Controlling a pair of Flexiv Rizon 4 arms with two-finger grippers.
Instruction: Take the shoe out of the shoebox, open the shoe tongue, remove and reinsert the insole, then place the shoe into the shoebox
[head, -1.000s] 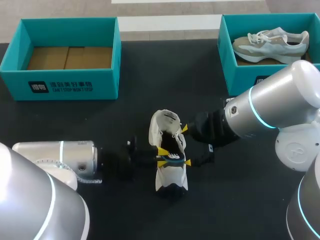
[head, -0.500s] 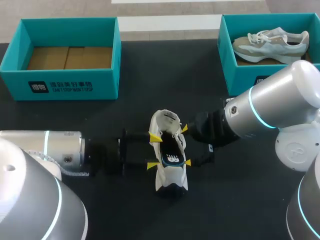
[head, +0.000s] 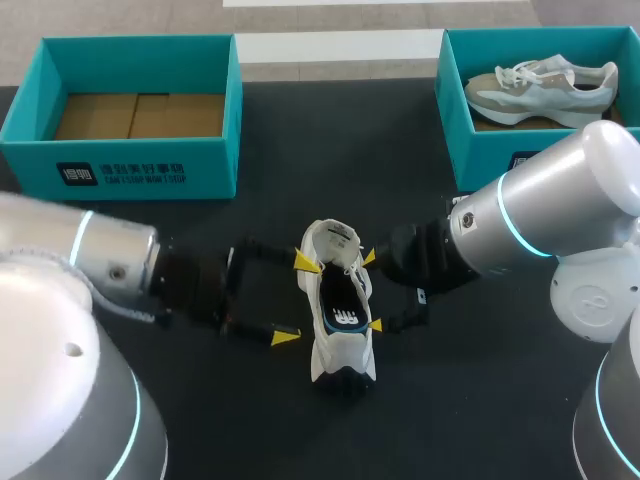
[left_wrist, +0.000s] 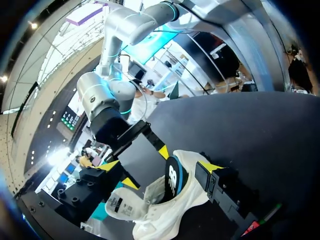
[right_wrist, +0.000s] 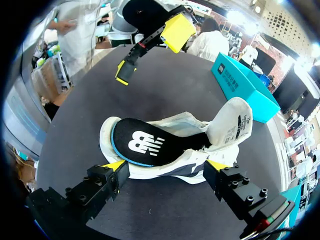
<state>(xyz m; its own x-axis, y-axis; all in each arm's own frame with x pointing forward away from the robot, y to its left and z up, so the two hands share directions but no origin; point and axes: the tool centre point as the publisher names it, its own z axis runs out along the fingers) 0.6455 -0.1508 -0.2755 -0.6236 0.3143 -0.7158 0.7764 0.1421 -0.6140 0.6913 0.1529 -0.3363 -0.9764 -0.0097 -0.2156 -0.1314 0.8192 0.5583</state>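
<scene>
Left gripper (head: 297, 300) had backed off the shoe (head: 342, 355), its jaws now spread wide just beside it, leaving the dark insole (head: 342, 305) lying in the opening. Right gripper (head: 371, 290) stayed clamped on the shoe, mid-table (head: 300, 180). Reinsertion looked nearly finished.

White print on the left shoebox (head: 120, 175) front — white logo on the insole (right_wrist: 140, 144)

the teal cardboard shoebox (head: 455, 105) at far right was cut off at the edge, its near wall partly behind the silver right arm (head: 560, 210). the far end of the black foam insole (head: 338, 300) lay hidden inside the white shoe (head: 345, 362).
</scene>
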